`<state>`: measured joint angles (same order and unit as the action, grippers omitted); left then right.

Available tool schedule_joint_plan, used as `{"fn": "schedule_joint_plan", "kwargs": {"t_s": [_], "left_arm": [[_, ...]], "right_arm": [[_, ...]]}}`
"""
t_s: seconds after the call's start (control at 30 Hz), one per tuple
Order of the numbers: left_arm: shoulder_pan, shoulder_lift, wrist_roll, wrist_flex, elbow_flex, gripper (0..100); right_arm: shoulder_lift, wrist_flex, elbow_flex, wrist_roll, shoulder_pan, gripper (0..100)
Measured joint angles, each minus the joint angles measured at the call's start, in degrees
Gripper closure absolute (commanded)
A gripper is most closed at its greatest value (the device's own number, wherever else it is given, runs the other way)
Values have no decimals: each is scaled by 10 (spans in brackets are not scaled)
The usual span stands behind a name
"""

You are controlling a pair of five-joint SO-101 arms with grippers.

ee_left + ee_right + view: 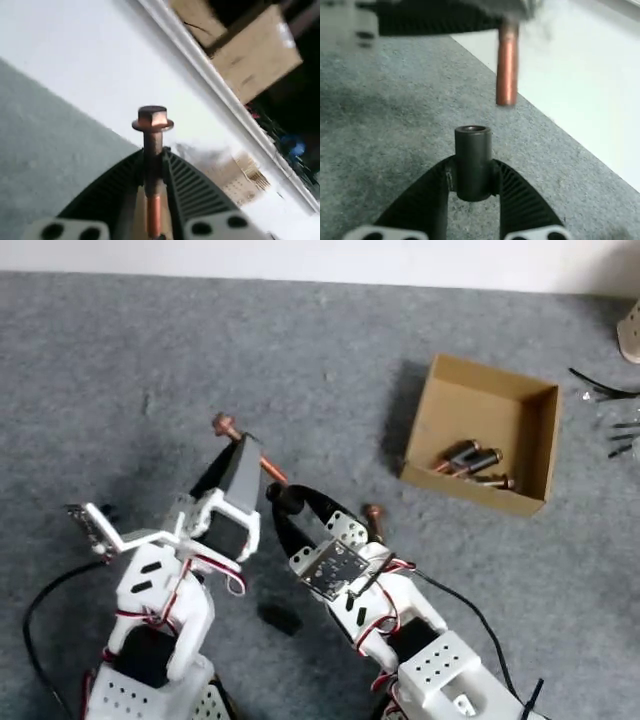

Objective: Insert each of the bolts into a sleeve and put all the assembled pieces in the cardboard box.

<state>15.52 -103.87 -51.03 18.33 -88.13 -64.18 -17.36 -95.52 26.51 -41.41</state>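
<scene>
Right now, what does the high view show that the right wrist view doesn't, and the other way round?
High view adds the cardboard box with finished pieces inside, and a loose bolt on the carpet by the right claw. Right wrist view adds the sleeve's open end, with a gap between it and the held bolt's tip: not inserted yet. Both show the left claw shut on that bolt and the right claw shut on the sleeve.

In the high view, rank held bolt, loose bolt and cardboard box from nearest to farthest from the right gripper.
1. Held bolt, tip just off the sleeve in the right gripper.
2. Loose bolt, beside the right arm.
3. Cardboard box, far right.
</scene>
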Motion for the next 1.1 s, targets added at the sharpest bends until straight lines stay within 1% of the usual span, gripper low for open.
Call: {"fn": "schedule_joint_plan", "kwargs": {"t_s": [0.2, 0.3, 0.53, 0.73, 0.97, 1.1], "left_arm": [[18, 0, 1, 55, 0, 994], [22, -2, 5, 67, 0, 994], [21, -2, 21, 67, 0, 994], [-16, -2, 21, 41, -1, 994], [-19, -2, 21, 33, -17, 994], [-3, -4, 24, 15, -39, 994]], "right_arm": [[0, 0, 0, 1, 4, 994], [0, 0, 0, 1, 16, 994], [0, 0, 0, 2, 21, 994], [0, 0, 0, 2, 21, 994], [0, 0, 0, 2, 21, 994], [1, 0, 0, 2, 21, 994]]}}
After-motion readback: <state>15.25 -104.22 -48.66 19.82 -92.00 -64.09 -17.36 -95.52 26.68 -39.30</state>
